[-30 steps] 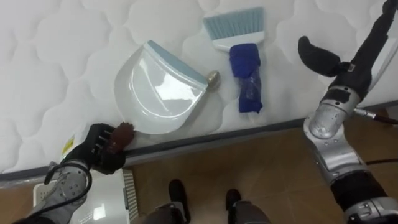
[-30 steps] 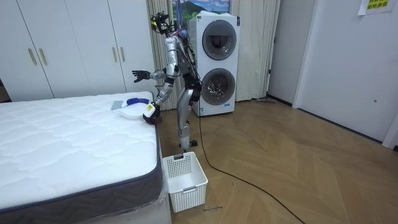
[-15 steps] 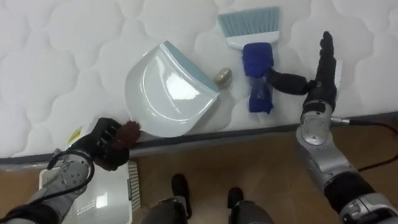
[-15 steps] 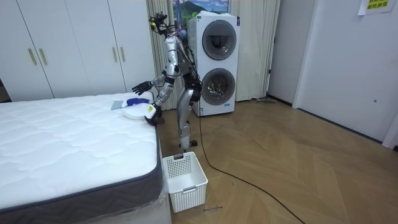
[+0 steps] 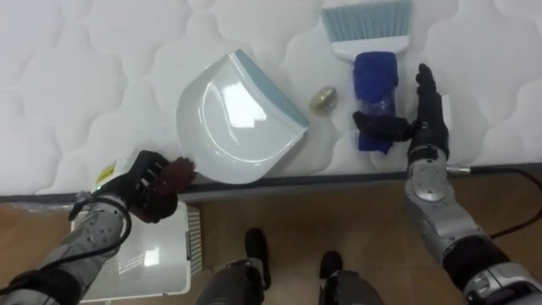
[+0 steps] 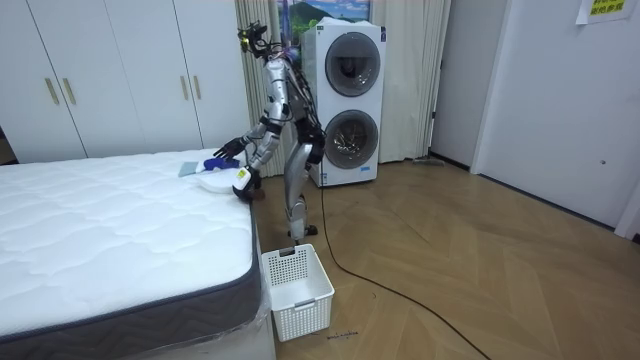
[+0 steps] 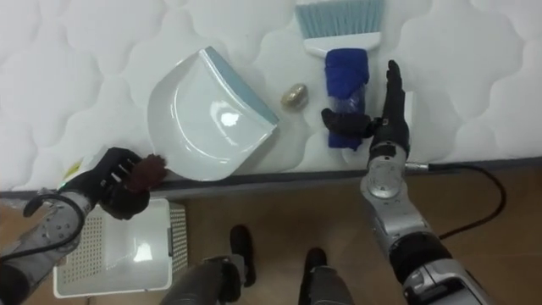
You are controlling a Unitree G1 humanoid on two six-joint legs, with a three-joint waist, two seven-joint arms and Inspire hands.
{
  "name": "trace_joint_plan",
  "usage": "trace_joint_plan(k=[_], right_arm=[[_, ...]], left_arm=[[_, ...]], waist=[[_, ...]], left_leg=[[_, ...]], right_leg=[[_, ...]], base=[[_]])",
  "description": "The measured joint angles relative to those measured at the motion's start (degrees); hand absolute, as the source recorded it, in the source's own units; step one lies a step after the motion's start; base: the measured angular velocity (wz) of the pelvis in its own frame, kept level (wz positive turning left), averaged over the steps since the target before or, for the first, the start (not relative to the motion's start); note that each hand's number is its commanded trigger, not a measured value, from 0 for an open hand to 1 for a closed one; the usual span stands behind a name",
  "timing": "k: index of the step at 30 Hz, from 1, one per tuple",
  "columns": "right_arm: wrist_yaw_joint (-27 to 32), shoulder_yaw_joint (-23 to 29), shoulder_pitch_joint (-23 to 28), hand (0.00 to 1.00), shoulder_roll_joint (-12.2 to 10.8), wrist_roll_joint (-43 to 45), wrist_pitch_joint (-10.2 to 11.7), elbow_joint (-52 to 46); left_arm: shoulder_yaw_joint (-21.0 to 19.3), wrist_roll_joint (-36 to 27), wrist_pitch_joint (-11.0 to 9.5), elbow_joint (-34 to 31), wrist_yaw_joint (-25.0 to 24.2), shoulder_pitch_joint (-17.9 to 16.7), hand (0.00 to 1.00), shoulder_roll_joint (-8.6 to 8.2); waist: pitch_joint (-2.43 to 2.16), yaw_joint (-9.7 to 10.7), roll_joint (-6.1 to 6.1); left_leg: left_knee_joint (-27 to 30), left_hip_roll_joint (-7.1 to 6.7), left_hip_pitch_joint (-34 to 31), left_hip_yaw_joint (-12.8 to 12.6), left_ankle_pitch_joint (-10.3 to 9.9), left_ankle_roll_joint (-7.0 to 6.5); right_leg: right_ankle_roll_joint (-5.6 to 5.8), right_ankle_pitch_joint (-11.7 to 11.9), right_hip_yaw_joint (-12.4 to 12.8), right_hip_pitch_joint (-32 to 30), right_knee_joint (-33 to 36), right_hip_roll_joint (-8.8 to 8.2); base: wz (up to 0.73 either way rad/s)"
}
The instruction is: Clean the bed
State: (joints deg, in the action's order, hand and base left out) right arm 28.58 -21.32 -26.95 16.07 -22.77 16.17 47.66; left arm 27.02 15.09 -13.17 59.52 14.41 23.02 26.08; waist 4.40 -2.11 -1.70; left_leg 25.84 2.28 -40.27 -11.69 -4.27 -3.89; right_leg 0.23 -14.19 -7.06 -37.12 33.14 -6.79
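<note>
Dustpan lies on the white bed, just up and right of the left hand, which is clenched around a reddish-brown lump at the pan's rear rim. The right hand is at the mattress edge, fingers straight, its thumb touching the blue-handled brush on its left. Farther left of it, a small golden piece lies between pan and brush.
</note>
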Motion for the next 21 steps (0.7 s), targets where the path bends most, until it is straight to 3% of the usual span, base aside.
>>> trace_joint_plan(k=[14, 21], right_arm=[[-2.04, 0.46, -0.94, 0.0, 0.05, -3.62, 0.01, 3.8], [-2.64, 2.49, -2.1, 0.0, 0.08, -4.01, -0.02, 6.03]], left_arm=[[-2.08, 7.82, 0.68, -0.14, 4.83, 0.0, 1.0, 0.27], [-2.12, 8.19, 0.79, 0.0, 5.23, 0.07, 1.0, 0.27]], waist=[[-0.35, 0.15, -0.52], [-0.33, 0.21, -0.49]], left_leg=[[1.03, -0.02, -0.29, 0.79, 0.07, -0.1], [1.02, -0.06, -0.28, 0.86, 0.06, -0.1]], right_leg=[[-0.09, -0.06, -0.72, 0.29, 0.77, 0.0], [-0.08, -0.06, -0.8, 0.34, 0.9, 0.0]], base=[[0.01], [0.01]])
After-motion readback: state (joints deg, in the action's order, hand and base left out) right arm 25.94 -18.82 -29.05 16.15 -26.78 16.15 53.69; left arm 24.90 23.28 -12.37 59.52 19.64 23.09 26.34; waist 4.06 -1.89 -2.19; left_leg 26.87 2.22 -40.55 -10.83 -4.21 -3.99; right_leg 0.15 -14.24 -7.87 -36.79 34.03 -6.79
